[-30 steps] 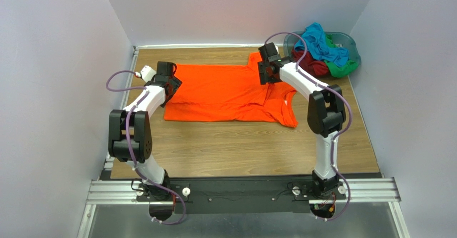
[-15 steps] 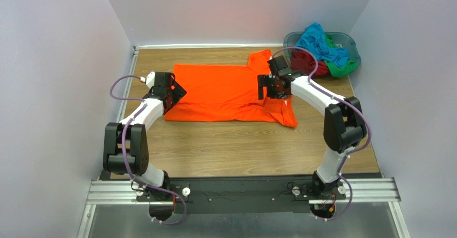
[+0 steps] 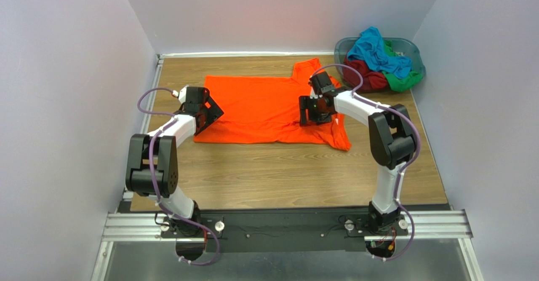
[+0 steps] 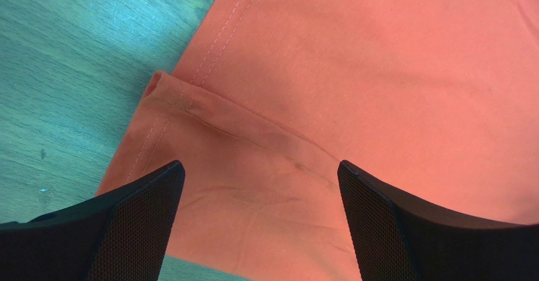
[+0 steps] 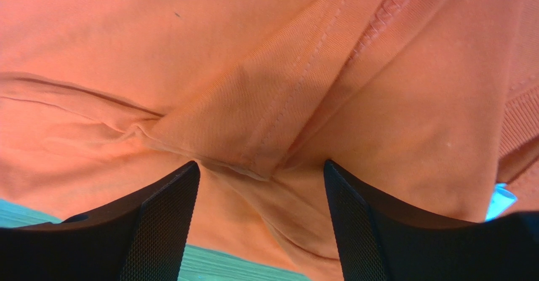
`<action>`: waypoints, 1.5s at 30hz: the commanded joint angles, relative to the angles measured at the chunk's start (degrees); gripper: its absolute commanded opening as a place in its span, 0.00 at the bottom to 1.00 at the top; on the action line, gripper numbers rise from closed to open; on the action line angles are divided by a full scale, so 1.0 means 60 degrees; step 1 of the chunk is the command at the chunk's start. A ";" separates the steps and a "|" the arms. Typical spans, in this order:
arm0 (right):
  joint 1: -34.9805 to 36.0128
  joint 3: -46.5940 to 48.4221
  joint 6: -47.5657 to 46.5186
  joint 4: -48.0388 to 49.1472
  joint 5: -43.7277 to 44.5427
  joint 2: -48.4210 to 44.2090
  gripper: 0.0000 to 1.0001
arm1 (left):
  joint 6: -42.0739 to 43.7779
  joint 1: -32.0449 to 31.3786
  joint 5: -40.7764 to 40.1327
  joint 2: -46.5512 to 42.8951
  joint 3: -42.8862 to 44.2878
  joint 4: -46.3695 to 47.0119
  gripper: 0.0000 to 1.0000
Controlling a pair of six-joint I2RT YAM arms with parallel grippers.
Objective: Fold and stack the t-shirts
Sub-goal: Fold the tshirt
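The bright orange t-shirt (image 3: 259, 104) lies spread on the wooden table, its collar end to the right with a fold there. My left gripper (image 3: 207, 111) hovers open over the shirt's left hem corner (image 4: 190, 123), fingers (image 4: 139, 224) wide apart with flat cloth between them. My right gripper (image 3: 310, 113) is open low over the bunched fold near the collar (image 5: 253, 123); cloth lies between its fingers (image 5: 360, 218) but is not pinched. The turquoise (image 3: 376, 47), dark red (image 3: 367, 77) and green (image 3: 405, 80) t-shirts are heaped at the back right.
The grey-blue plastic basket (image 3: 414, 48) holding the heaped shirts stands in the back right corner. White walls close in the table on the left, back and right. Bare wood (image 3: 272, 173) runs between the shirt and the arm bases.
My right gripper came from the shirt's far right edge forward and left, down onto the fold near the collar. My left gripper shifted slightly nearer along the left hem.
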 commanded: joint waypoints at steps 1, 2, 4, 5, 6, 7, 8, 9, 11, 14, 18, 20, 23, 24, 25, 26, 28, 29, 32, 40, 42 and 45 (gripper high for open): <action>0.0019 0.0254 -0.0115 0.0287 -0.0423 0.0361 0.78 | 0.0237 0.0013 -0.0059 0.0215 -0.0216 0.0104 0.98; 0.0019 0.0269 -0.0115 0.0302 -0.0423 0.0405 0.76 | 0.0252 0.0013 -0.0089 0.0215 -0.0260 0.0104 0.98; 0.0019 0.0284 -0.0115 0.0287 -0.0408 0.0449 0.71 | 0.0252 0.0013 -0.0147 0.0230 -0.0347 0.0089 0.98; 0.0019 0.0284 -0.0129 0.0287 -0.0394 0.0435 0.68 | 0.0252 0.0013 -0.0162 0.0215 -0.0377 0.0089 0.98; 0.0019 0.0269 -0.0129 0.0287 -0.0335 0.0435 0.66 | 0.0238 0.0013 -0.0206 0.0229 -0.0406 0.0089 0.98; 0.0019 0.0298 -0.0100 0.0287 -0.0248 0.0435 0.65 | 0.0252 0.0028 -0.0221 0.0215 -0.0421 0.0075 0.98; 0.0019 0.0298 -0.0086 0.0287 -0.0116 0.0420 0.64 | 0.0238 0.0028 -0.0250 0.0215 -0.0465 0.0074 0.98; 0.0019 0.0313 -0.0042 0.0287 0.0001 0.0406 0.63 | 0.0252 0.0028 -0.0294 0.0200 -0.0480 0.0060 0.98; 0.0019 0.0342 0.0002 0.0273 0.0323 0.0347 0.63 | 0.0252 0.0028 -0.0367 0.0186 -0.0509 0.0001 0.98; 0.0019 0.0342 0.0017 0.0273 0.0529 0.0187 0.63 | 0.0267 0.0042 -0.0513 0.0156 -0.0553 -0.0087 0.98; 0.0034 0.0255 0.0090 0.0244 0.0603 0.0054 0.61 | 0.0267 0.0057 -0.0601 0.0083 -0.0597 -0.0101 0.98; 0.0048 0.0196 0.0090 0.0243 0.0603 -0.0004 0.58 | 0.0267 0.0057 -0.0602 0.0054 -0.0582 -0.0102 0.98; 0.0136 0.0152 0.0134 0.0200 0.0951 -0.0034 0.55 | 0.0282 0.0057 -0.0602 0.0025 -0.0597 -0.0102 0.98; 0.0180 0.0181 0.0134 0.0170 0.1128 -0.0063 0.54 | 0.0282 0.0057 -0.0587 0.0025 -0.0582 -0.0101 0.98; 0.0224 0.0196 0.0120 0.0141 0.1260 -0.0092 0.54 | 0.0282 0.0057 -0.0587 0.0010 -0.0568 -0.0101 0.98; 0.0239 0.0239 0.0076 0.0141 0.1363 -0.0093 0.54 | 0.0282 0.0057 -0.0601 0.0010 -0.0582 -0.0101 0.98; 0.0239 0.0313 0.0061 0.0112 0.1422 -0.0020 0.52 | 0.0296 0.0057 -0.0602 -0.0019 -0.0568 -0.0101 0.98; 0.0253 0.0356 0.0047 0.0068 0.1510 -0.0005 0.52 | 0.0296 0.0057 -0.0602 -0.0019 -0.0568 -0.0116 0.98; 0.0283 0.0459 0.0047 -0.0005 0.1773 0.0068 0.52 | 0.0296 0.0057 -0.0587 -0.0049 -0.0568 -0.0116 0.98; 0.0356 0.0869 -0.0085 -0.0050 0.1628 0.0200 0.44 | 0.0282 0.0057 -0.0558 -0.0049 -0.0524 -0.0101 0.98; 0.0342 0.0943 -0.0115 -0.0050 0.1512 0.0302 0.40 | 0.0282 0.0072 -0.0572 -0.0063 -0.0523 -0.0087 0.98; 0.0356 0.0972 -0.0086 -0.0050 0.1598 0.0405 0.37 | 0.0296 0.0072 -0.0558 -0.0049 -0.0509 -0.0087 0.98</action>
